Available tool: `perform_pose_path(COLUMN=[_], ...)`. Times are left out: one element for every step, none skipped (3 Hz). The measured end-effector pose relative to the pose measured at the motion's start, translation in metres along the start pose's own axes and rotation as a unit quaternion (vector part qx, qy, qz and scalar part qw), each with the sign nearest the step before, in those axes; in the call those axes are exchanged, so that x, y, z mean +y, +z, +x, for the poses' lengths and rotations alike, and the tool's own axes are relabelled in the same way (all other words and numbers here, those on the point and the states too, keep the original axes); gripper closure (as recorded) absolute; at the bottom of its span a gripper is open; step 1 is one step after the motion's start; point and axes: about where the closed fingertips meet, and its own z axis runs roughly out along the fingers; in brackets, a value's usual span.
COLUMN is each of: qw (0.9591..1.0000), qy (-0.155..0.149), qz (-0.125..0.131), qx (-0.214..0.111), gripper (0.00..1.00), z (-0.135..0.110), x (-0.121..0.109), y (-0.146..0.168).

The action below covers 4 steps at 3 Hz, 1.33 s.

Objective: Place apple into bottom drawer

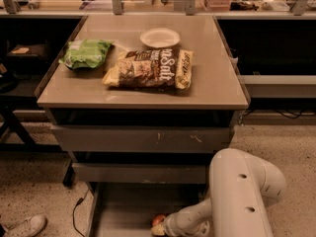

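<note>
The apple (158, 221), small and red-orange, sits low over the floor of the bottom drawer (123, 206), which is pulled out below the two upper grey drawers. My gripper (160, 226) is at the end of the white arm that reaches in from the right, right at the apple. Whether the apple rests on the drawer floor or hangs just above it is not visible. The lower part of the drawer is cut off by the frame edge.
The cabinet top (217, 73) carries a green chip bag (86, 53), a brown chip bag (150, 68) and a white bowl (159, 37). The two upper drawers (143, 138) are shut. My white arm (242, 191) stands at the cabinet's right front. A shoe (27, 226) is at bottom left.
</note>
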Motion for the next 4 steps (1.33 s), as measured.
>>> perform_pose_path(qw=[1.0,1.0,1.0,1.0], qy=[0.0,0.0,0.0,0.0], qz=[0.0,0.0,0.0,0.0], qx=[0.0,0.0,0.0,0.0], gripper=[0.82,0.59,0.35,0.12], z=[0.0,0.0,0.0,0.0], x=[0.0,0.0,0.0,0.0], y=[0.0002,0.0002,0.0002,0.0002])
